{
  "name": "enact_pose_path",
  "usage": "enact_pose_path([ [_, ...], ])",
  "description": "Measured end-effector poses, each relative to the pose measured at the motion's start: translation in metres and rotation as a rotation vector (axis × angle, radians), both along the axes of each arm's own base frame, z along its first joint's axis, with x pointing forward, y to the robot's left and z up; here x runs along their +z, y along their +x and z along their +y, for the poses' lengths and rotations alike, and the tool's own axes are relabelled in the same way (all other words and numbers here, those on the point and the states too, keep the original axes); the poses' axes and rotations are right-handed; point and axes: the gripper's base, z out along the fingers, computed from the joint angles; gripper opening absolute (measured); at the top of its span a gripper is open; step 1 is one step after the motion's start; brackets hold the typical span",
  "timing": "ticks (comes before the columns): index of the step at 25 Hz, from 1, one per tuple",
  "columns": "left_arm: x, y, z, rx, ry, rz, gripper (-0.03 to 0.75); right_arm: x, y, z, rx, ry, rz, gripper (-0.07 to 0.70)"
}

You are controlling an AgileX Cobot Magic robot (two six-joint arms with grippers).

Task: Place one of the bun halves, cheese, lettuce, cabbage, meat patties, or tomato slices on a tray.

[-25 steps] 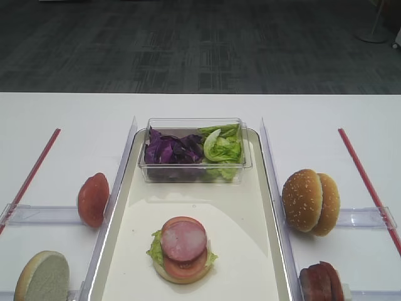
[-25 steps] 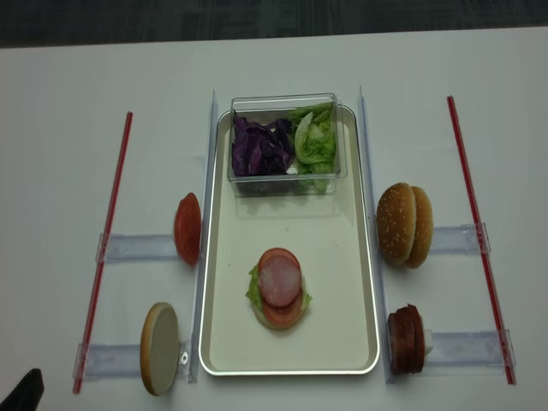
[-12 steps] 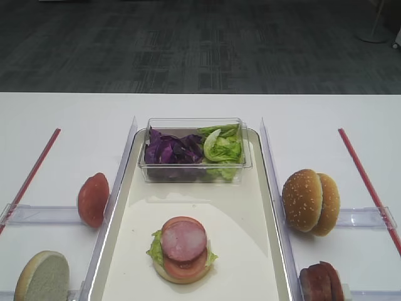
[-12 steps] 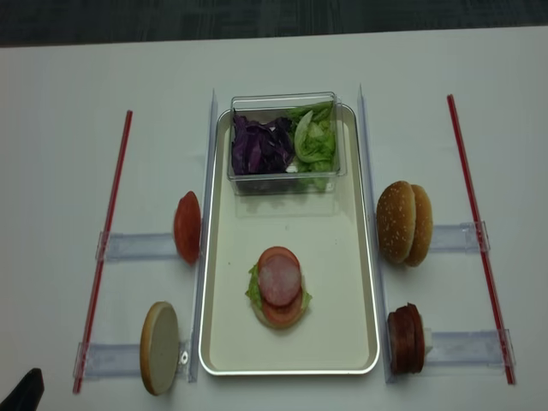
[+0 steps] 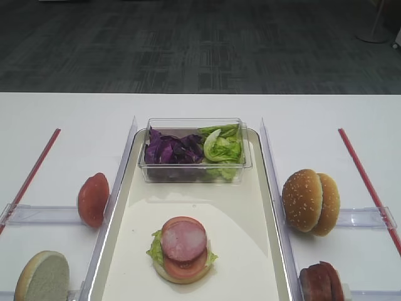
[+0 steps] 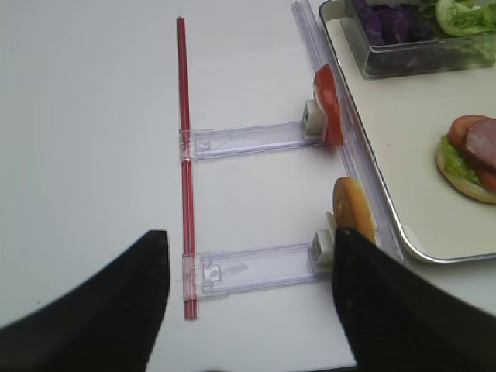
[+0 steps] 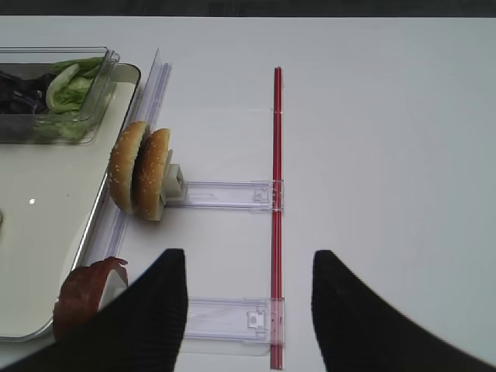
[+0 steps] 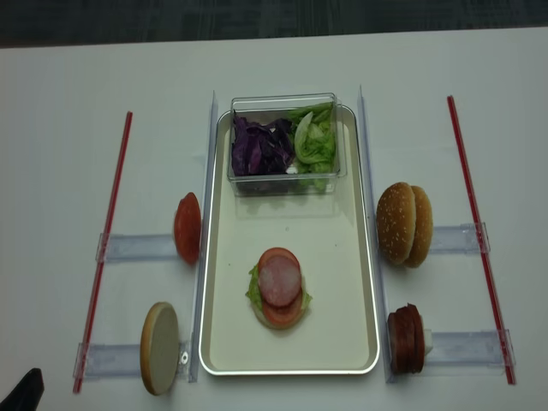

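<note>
Both claws hang above the white table [image 8: 51, 77] with nothing between their fingers. The right gripper [image 7: 248, 306] shows in its wrist view as two dark fingers spread wide apart — released, touching nothing, with the red strip [image 7: 276, 209] and a clear holder [image 7: 232, 319] lying on the table below the gap. The left gripper [image 6: 248, 298] looks the same from its own camera: fingers wide apart, empty, above the table beside the tray's left edge. In the realsense overhead view only a dark tip of it shows at the bottom left corner.

The tray [image 8: 338, 282] lies lengthwise in the middle of the table. On its near half sits a stack: a pale bun half [image 8: 276, 318] at the bottom, lettuce [image 8: 253, 289] poking out to the left, a tomato slice [image 8: 277, 255] and a pink meat patty [image 8: 280, 281] on top. At the far end a clear plastic box [image 8: 284, 135] holds purple cabbage [image 8: 257, 147] on the left and more green leaves on the right.

Right of the tray, two sesame bun halves [image 8: 402, 223] stand on edge, and nearer, a few meat patties [image 8: 406, 339] stand on edge too. Left of the tray stand a tomato slice [image 8: 187, 228] and a flat-faced bun half [image 8: 159, 348] — each upright against its clear holder.
</note>
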Motion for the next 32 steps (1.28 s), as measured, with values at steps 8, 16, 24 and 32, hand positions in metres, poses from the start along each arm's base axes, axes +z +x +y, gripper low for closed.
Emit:
enact_pose_path([
  [8,0.0,0.0,0.0,0.0,0.0,0.0,0.433,-0.0012,0.0004,0.0007,-0.006,0.025,0.007,0.4],
  [16,0.0,0.0,0.0,0.0,0.0,0.0,0.433,-0.0012,0.0004,0.0007,-0.005,0.025,0.007,0.4],
  [24,0.0,0.0,0.0,0.0,0.0,0.0,0.433,-0.0012,0.0004,0.0007,-0.005,0.025,0.007,0.4],
  [32,0.0,0.0,0.0,0.0,0.0,0.0,0.433,-0.0012,0.0003,0.0009,-0.005,0.027,0.007,0.4],
])
